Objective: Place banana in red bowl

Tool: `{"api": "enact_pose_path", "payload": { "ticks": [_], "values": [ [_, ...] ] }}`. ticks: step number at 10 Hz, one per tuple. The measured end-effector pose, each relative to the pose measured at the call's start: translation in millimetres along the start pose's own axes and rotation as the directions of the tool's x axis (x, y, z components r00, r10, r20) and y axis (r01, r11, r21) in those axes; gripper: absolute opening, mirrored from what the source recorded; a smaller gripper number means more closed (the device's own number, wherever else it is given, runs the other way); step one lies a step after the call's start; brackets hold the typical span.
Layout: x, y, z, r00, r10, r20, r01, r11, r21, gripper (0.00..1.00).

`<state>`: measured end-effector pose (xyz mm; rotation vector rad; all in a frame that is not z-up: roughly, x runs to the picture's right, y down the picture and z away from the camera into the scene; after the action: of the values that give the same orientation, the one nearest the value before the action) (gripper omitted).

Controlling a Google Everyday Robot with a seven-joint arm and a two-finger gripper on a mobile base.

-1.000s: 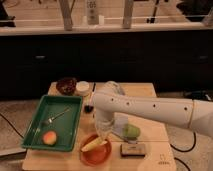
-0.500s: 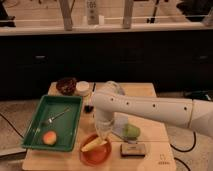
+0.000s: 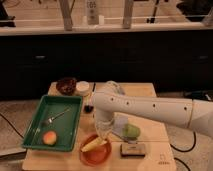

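The pale yellow banana (image 3: 93,145) lies inside the orange-red bowl (image 3: 95,152) at the front middle of the wooden table. My gripper (image 3: 104,134) hangs from the white arm (image 3: 150,107) just above the bowl's right side, close over the banana's end.
A green tray (image 3: 55,120) at left holds a round peach-orange fruit (image 3: 49,137) and a fork (image 3: 56,117). A round green fruit (image 3: 132,131) sits right of the gripper. A dark rectangular object (image 3: 133,149) lies at front right. A dark brown bowl (image 3: 66,85) and a white cup (image 3: 82,88) stand at the back.
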<state>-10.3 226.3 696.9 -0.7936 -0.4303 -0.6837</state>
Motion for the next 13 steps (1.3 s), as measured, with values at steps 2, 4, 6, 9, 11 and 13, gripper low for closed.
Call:
{"api": "enact_pose_path", "payload": {
  "ticks": [2, 4, 6, 9, 11, 13],
  "values": [
    [2, 1, -1, 1.0, 0.0, 0.002, 0.0, 1.0, 0.001, 0.52],
    [5, 3, -2, 1.0, 0.001, 0.004, -0.001, 1.0, 0.001, 0.72],
    [8, 5, -3, 1.0, 0.003, 0.008, -0.003, 1.0, 0.002, 0.8],
    [10, 6, -3, 1.0, 0.005, 0.012, -0.005, 1.0, 0.003, 0.8],
    [12, 8, -4, 1.0, 0.007, 0.016, -0.007, 1.0, 0.006, 0.8],
    [12, 8, -3, 1.0, 0.007, 0.019, -0.007, 1.0, 0.006, 0.8]
  ]
}}
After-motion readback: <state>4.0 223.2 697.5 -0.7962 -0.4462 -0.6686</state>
